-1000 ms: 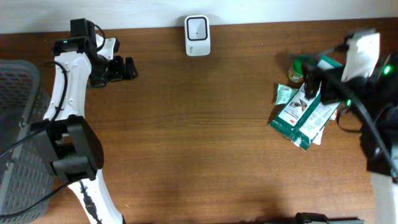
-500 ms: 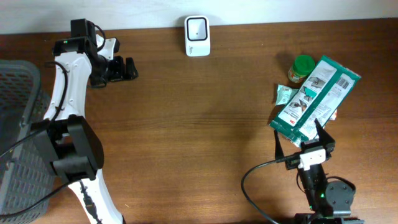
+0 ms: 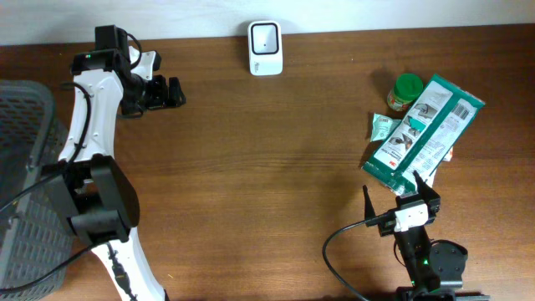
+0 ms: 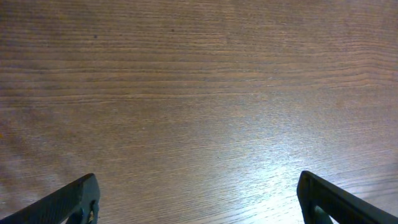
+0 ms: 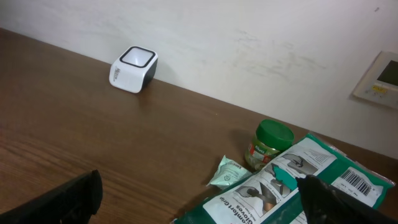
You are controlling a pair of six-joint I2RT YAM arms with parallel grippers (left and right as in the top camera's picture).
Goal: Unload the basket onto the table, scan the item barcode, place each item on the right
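Pack axis: the pack (image 3: 425,134) is laid flat on the tabletop (image 3: 276,167), with its long axis set on a diagonal.
Pack direction: one short end is turned toward the robot's side and the left. The other is turned toward the back right.
Barcode: a barcode (image 5: 357,180) is seen on the upper face, close to the far right end.
Pack place: it is found on the right half of the tabletop, well apart from the scanner (image 3: 265,37) at the back edge.
Neighbours: a jar (image 3: 405,90) is stood just beside the pack's far left edge. A sachet (image 3: 382,127) is laid just beside its left long edge.
Right pincer: the right pincer (image 3: 396,194) is spread fully apart and nothing is held between its fingers.
Right pincer and pack: the pack's near end is placed just beyond the fingertips, toward the pincer's right finger (image 3: 426,191). That finger is seen at the pack's near corner, and contact cannot be told.
Left pincer: the left pincer (image 3: 178,92) is spread fully apart over bare wood at the back left. Nothing is held or touched.
Left pincer and pack: the two are set well apart, across the width of the tabletop.
Basket: a basket (image 3: 21,167) is placed at the left edge.
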